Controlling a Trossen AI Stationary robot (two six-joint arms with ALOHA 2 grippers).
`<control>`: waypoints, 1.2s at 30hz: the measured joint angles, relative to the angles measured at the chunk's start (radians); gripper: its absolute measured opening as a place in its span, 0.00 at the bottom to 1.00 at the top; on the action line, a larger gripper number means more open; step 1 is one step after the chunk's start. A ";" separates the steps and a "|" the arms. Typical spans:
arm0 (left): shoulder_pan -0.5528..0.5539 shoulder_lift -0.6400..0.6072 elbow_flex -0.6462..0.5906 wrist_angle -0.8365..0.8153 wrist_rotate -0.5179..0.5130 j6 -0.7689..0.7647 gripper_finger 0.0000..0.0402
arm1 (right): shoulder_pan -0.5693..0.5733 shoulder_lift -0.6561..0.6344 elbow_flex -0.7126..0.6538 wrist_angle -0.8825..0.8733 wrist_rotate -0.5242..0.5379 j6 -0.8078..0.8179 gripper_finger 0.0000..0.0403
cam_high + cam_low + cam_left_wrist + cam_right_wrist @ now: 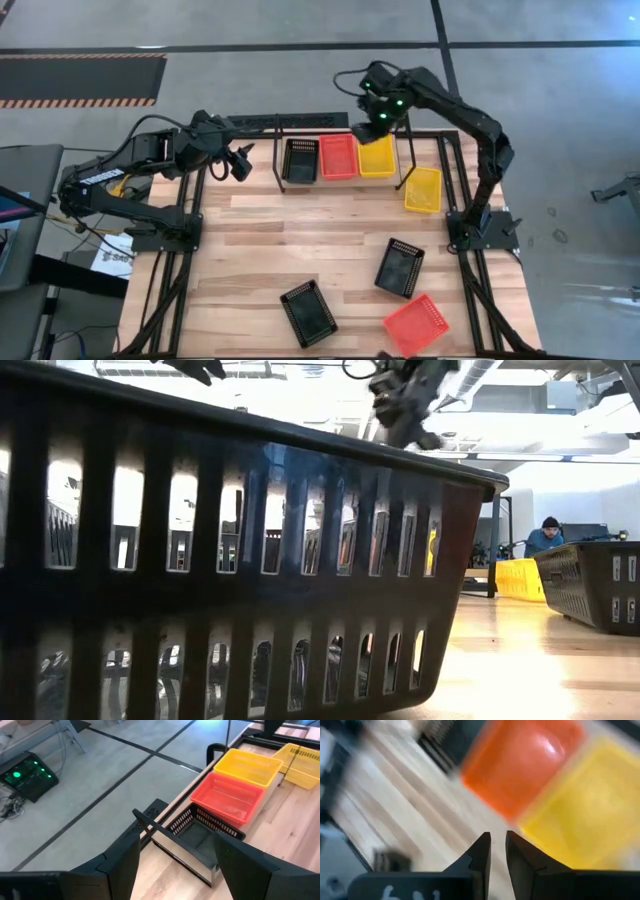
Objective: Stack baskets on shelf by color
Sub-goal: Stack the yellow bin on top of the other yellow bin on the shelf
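On the shelf (277,165) at the table's far edge, a black basket (299,160), a red-orange basket (338,156) and a yellow basket (377,155) sit side by side. My right gripper (368,128) hangs above the yellow one. In the right wrist view it (498,840) has a narrow gap between its fingers and nothing in it. My left gripper (240,163) waits left of the shelf, raised and partly open (175,865). Another yellow basket (423,189) lies on the table beside the shelf's right post.
Two black baskets (400,267) (308,312) and a red-orange one (416,325) lie on the near half of the table. One black basket (250,560) fills most of the low view. A person (545,535) sits in the room behind.
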 joint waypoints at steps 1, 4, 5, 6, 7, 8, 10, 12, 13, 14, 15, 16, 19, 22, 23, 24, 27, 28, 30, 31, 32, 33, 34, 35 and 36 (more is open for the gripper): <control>0.000 0.000 0.000 0.000 0.001 -0.002 0.60 | 0.004 -0.001 0.026 -0.091 0.019 -0.009 0.18; 0.000 0.000 0.000 0.000 0.000 -0.014 0.60 | 0.042 -0.026 0.060 -0.214 0.111 -0.009 0.18; 0.000 0.000 0.000 0.000 -0.002 -0.016 0.60 | 0.062 -0.052 0.050 -0.199 0.132 0.000 0.18; 0.000 0.000 0.000 0.000 -0.004 -0.017 0.60 | 0.070 -0.079 0.047 -0.202 0.135 0.013 0.18; 0.000 0.000 0.000 0.000 -0.005 -0.023 0.60 | 0.081 -0.103 0.048 -0.209 0.138 0.022 0.18; 0.000 0.000 0.000 0.000 -0.007 -0.032 0.60 | 0.103 -0.126 0.051 -0.211 0.164 0.039 0.18; 0.000 0.000 0.000 0.000 -0.009 -0.034 0.60 | 0.143 -0.178 0.030 -0.212 0.246 0.079 0.18; 0.000 0.000 0.000 0.001 -0.016 -0.035 0.60 | 0.170 -0.229 0.003 -0.210 0.296 0.117 0.18; 0.000 0.000 0.000 0.001 -0.019 -0.036 0.60 | 0.190 -0.264 -0.017 -0.208 0.316 0.155 0.18; 0.000 0.000 0.000 0.001 -0.025 -0.036 0.60 | 0.206 -0.302 -0.038 -0.211 0.338 0.193 0.18; 0.000 0.000 0.000 0.002 -0.031 -0.036 0.60 | 0.215 -0.339 -0.062 -0.213 0.364 0.222 0.18; 0.000 0.000 0.000 0.002 -0.033 -0.037 0.60 | 0.224 -0.377 -0.087 -0.213 0.385 0.251 0.18; 0.000 0.000 0.000 0.002 -0.033 -0.037 0.60 | 0.257 -0.477 -0.180 -0.213 0.434 0.361 0.18; 0.000 0.000 0.000 0.002 -0.033 -0.036 0.60 | 0.279 -0.567 -0.290 -0.212 0.474 0.450 0.18; 0.000 0.000 0.000 0.003 -0.033 -0.037 0.60 | 0.286 -0.594 -0.330 -0.212 0.478 0.476 0.18; 0.000 0.000 0.000 0.003 -0.034 -0.037 0.60 | 0.292 -0.616 -0.370 -0.214 0.477 0.499 0.18; 0.000 0.000 0.000 0.007 -0.034 -0.041 0.60 | 0.302 -0.665 -0.495 -0.213 0.479 0.541 0.18; 0.000 0.000 0.000 0.007 -0.034 -0.042 0.60 | 0.304 -0.676 -0.535 -0.212 0.480 0.554 0.18; 0.000 0.000 0.000 0.007 -0.034 -0.043 0.60 | 0.306 -0.696 -0.613 -0.213 0.479 0.584 0.18; 0.000 0.000 0.000 0.007 -0.034 -0.043 0.60 | 0.306 -0.706 -0.650 -0.214 0.478 0.596 0.18; 0.000 0.000 0.000 0.007 -0.034 -0.043 0.60 | 0.306 -0.714 -0.682 -0.214 0.476 0.605 0.18; 0.000 0.000 0.000 0.007 -0.034 -0.043 0.60 | 0.306 -0.723 -0.713 -0.213 0.472 0.613 0.18; 0.000 0.000 0.000 0.007 -0.034 -0.043 0.60 | 0.306 -0.732 -0.741 -0.213 0.470 0.624 0.18; 0.000 0.000 0.000 0.007 -0.034 -0.043 0.60 | 0.307 -0.744 -0.768 -0.212 0.468 0.635 0.18; 0.000 0.000 0.000 0.007 -0.034 -0.044 0.60 | 0.309 -0.754 -0.793 -0.214 0.464 0.640 0.18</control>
